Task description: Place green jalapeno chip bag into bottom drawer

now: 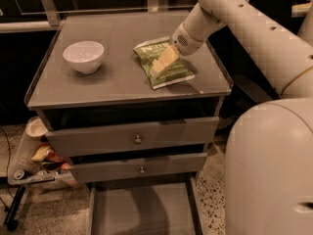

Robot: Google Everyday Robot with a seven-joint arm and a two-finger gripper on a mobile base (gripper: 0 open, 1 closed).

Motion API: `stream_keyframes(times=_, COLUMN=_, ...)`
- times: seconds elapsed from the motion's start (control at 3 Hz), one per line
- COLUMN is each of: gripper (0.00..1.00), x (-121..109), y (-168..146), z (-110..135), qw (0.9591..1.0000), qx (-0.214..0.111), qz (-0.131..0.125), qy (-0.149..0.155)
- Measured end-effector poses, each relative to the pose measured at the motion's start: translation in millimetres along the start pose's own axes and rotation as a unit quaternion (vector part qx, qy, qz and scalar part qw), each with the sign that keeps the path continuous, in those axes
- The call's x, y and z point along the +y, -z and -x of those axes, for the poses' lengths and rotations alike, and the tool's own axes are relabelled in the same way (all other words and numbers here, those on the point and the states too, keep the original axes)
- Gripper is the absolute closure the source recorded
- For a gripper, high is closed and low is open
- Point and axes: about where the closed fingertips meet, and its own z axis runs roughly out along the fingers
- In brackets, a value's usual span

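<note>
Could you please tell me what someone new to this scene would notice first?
The robot's pale arm reaches in from the right, its gripper down at the green jalapeno chip bag lying on the right of the grey cabinet top. A white bowl sits farther left, and the bottom drawer stands pulled open below two shut upper drawers.
</note>
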Motion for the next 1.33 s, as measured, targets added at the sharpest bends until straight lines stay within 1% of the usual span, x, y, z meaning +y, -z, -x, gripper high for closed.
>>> stream_keyframes(times=0.33, gripper=0.00, x=5.0, y=-21.2, z=4.2, qw=0.9997, qx=0.006, qz=0.020, qy=-0.012)
stream_keyframes(times=0.67, gripper=0.19, x=5.1, y=-21.9, z=4.2, qw=0.9997, qx=0.006, qz=0.021, qy=-0.012)
stream_keyframes(times=1.33, gripper=0.64, x=5.1, y=-22.0, z=4.2, qw=0.9997, qx=0.006, qz=0.021, qy=-0.012)
